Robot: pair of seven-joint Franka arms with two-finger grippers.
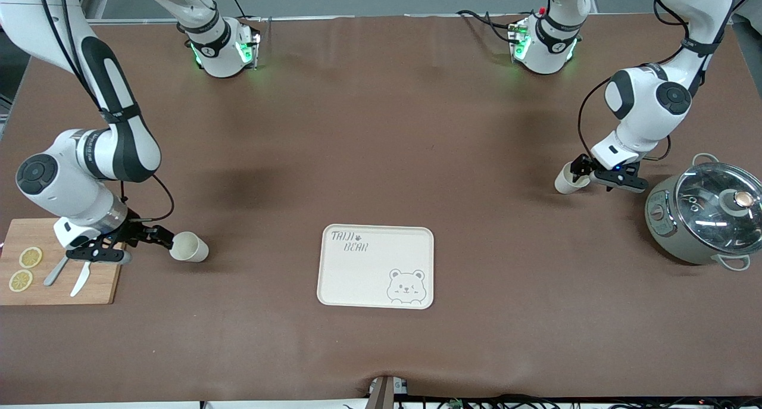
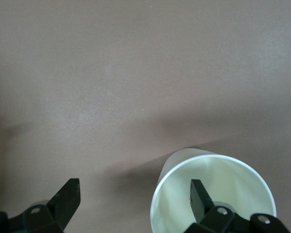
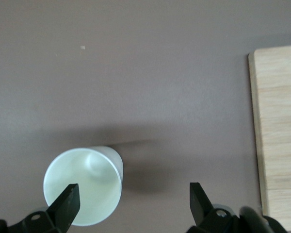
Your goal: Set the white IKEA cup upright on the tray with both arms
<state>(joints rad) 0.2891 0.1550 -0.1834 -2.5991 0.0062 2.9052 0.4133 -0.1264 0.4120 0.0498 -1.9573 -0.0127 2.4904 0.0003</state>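
Two white cups lie tipped on the brown surface (image 1: pixel 381 177). One cup (image 1: pixel 189 246) lies mid-left by the right tool (image 1: pixel 159 237), spread. The other cup (image 1: pixel 567 180) takes one finger (image 2: pixel 200 194) of the spread left tool (image 1: pixel 586 172) inside its mouth, shown only by the wrist view. One tray (image 1: pixel 369 278), lower centre, has lettering and a drawn bear.

A wooden cutting board (image 1: pixel 56 263) lies at the right arm's end of the table, carrying two lemon slices (image 1: pixel 25 268) and two pieces of metal cutlery (image 1: pixel 68 275). A grey-green electric cooker (image 1: pixel 696 224) with a glass lid (image 1: pixel 720 206) stands at the left arm's end. A brown mat (image 1: pixel 381 129) covers the table.
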